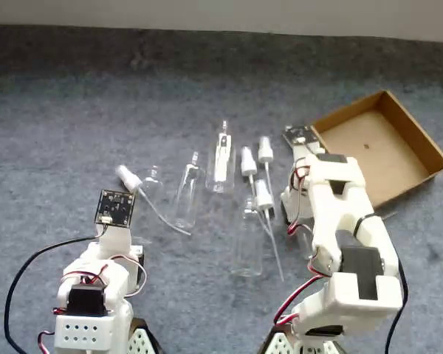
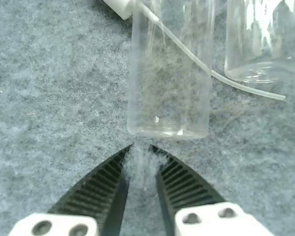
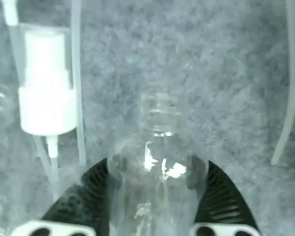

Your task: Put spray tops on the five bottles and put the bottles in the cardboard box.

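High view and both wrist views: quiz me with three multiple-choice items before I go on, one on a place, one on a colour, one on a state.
1. Where does the cardboard box sit?
A) beyond the right arm
B) between the two arms
C) beside the left arm

2. What colour are the spray tops?
A) black
B) white
C) blue

3. The bottle between the fingers of the right claw has:
A) a spray top on it
B) a bare threaded neck
C) a cork in it

Answers:
1 A, since the high view shows the box at the table's far right, past that arm.
2 B, since they are white in the high and right wrist views.
3 B, since the right wrist view shows open threads with nothing on them.
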You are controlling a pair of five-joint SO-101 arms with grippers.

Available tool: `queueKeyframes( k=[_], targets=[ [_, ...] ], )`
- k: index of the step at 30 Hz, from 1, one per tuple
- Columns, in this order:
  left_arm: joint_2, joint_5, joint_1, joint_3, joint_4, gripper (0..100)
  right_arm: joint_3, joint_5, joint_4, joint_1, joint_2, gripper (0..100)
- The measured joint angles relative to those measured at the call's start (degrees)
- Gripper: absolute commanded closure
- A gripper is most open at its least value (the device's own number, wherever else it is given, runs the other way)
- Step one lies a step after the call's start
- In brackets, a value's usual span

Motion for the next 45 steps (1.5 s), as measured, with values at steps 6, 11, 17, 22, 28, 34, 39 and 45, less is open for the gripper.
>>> queueKeyframes(
  k=[6,11,17,22,28,34,39,45],
  targets=[
    [0.0,0.0,0.0,0.0,0.0,99,-2.5,5.2,0.2,0.6,2.5,72.2],
    [0.0,0.0,0.0,0.0,0.0,99,-2.5,6.8,0.2,0.5,2.5,70.0],
    [0.0,0.0,0.0,0.0,0.0,99,-2.5,6.9,0.2,0.5,2.5,70.0],
    [0.0,0.0,0.0,0.0,0.0,99,-2.5,6.9,0.2,0.5,2.5,70.0],
    [0.0,0.0,0.0,0.0,0.0,99,-3.1,6.9,0.2,0.5,2.6,70.4],
    [0.0,0.0,0.0,0.0,0.0,99,-4.9,6.9,0.0,1.0,2.7,83.7],
    [0.0,0.0,0.0,0.0,0.0,99,-5.6,6.9,0.0,1.5,2.7,85.1],
    [0.0,0.0,0.0,0.0,0.0,99,-5.6,6.9,0.0,1.3,-2.5,85.2]
  ],
)
